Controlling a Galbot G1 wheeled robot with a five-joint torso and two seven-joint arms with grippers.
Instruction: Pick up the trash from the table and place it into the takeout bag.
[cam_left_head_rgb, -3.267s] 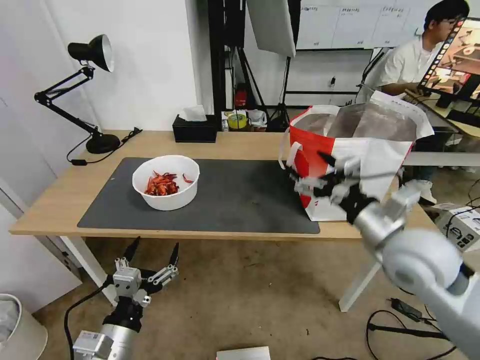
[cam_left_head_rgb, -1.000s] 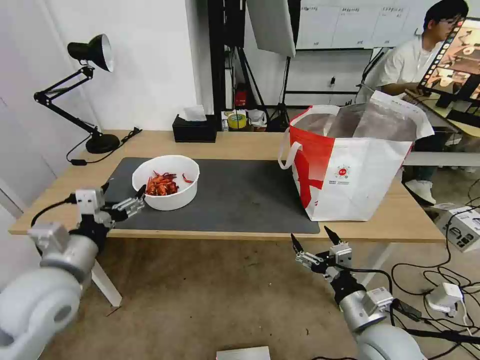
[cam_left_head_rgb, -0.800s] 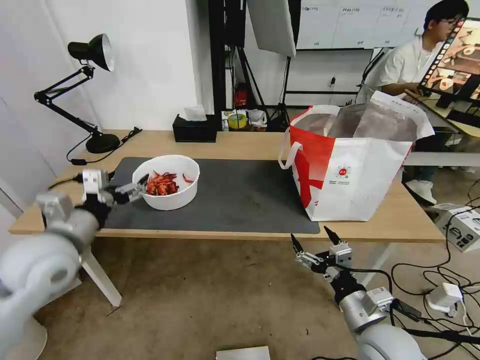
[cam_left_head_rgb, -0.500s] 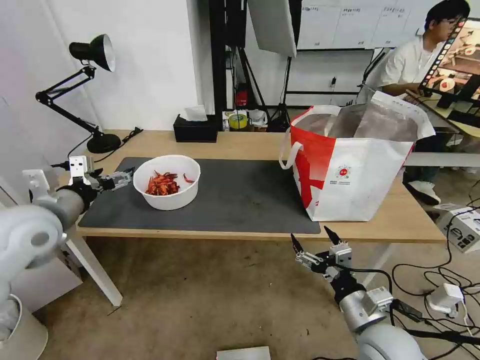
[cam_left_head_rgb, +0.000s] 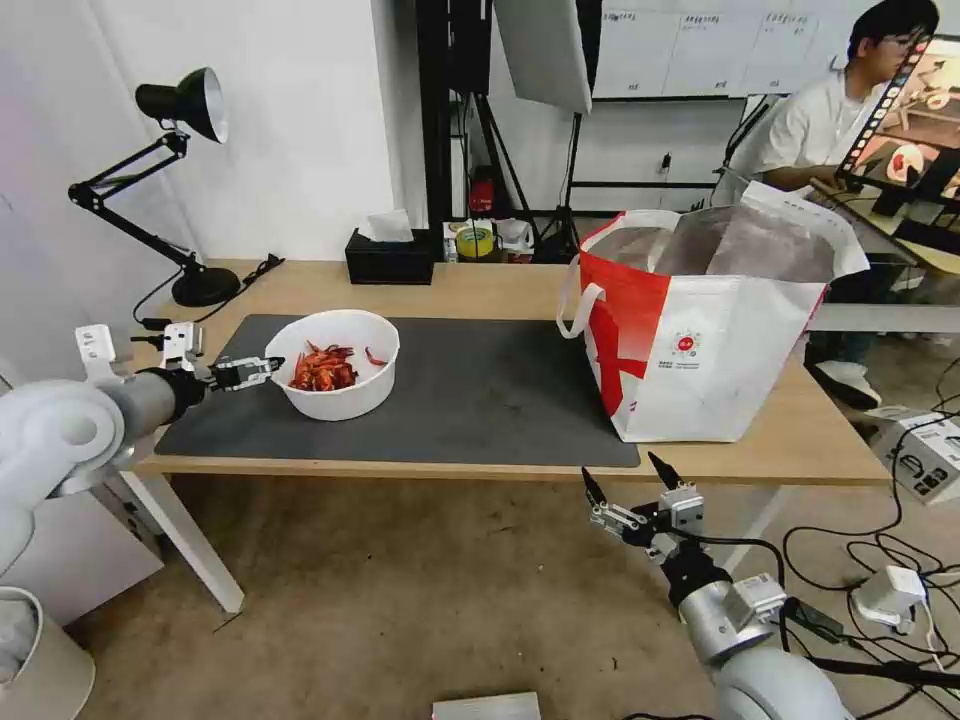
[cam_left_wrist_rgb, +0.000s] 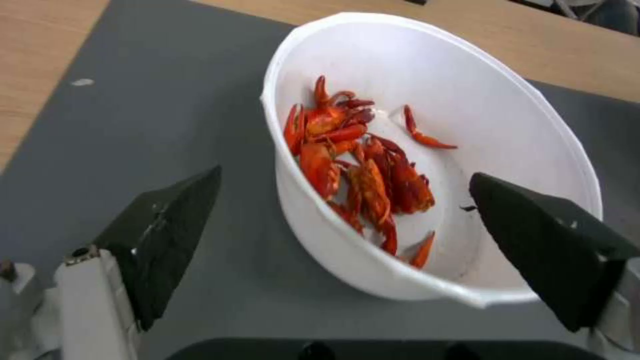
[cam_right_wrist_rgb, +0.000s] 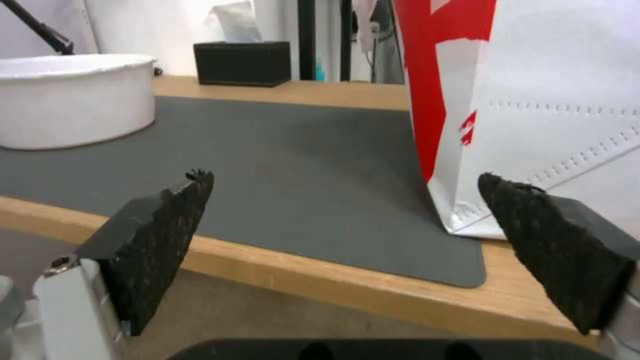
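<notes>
Since the earlier frames the left pincer (cam_left_head_rgb: 268, 366) is seen moved forward from in front of the bench to the near-left rim of the white round bowl of red crayfish shells (cam_left_head_rgb: 333, 364); the right pincer (cam_left_head_rgb: 625, 489), formerly up at the bag, is now parked low in front of the bench, below its edge. The left pincer's black fingers (cam_left_wrist_rgb: 167, 230) are spread wide and straddle the bowl's rim, one outside the wall over the dark grey rectangular mat (cam_left_head_rgb: 480, 385), the other over the bowl's interior; nothing is gripped. The bowl is found on the left part of the mat, on the long light-wood bench (cam_left_head_rgb: 480, 285). The right pincer is held wide open and empty. The large boxy white takeout bag with a red side (cam_left_head_rgb: 710, 330) is stood open at the right end of the mat, well apart from the bowl. A black tissue box (cam_left_head_rgb: 390, 262) is noted at the back of the bench.
</notes>
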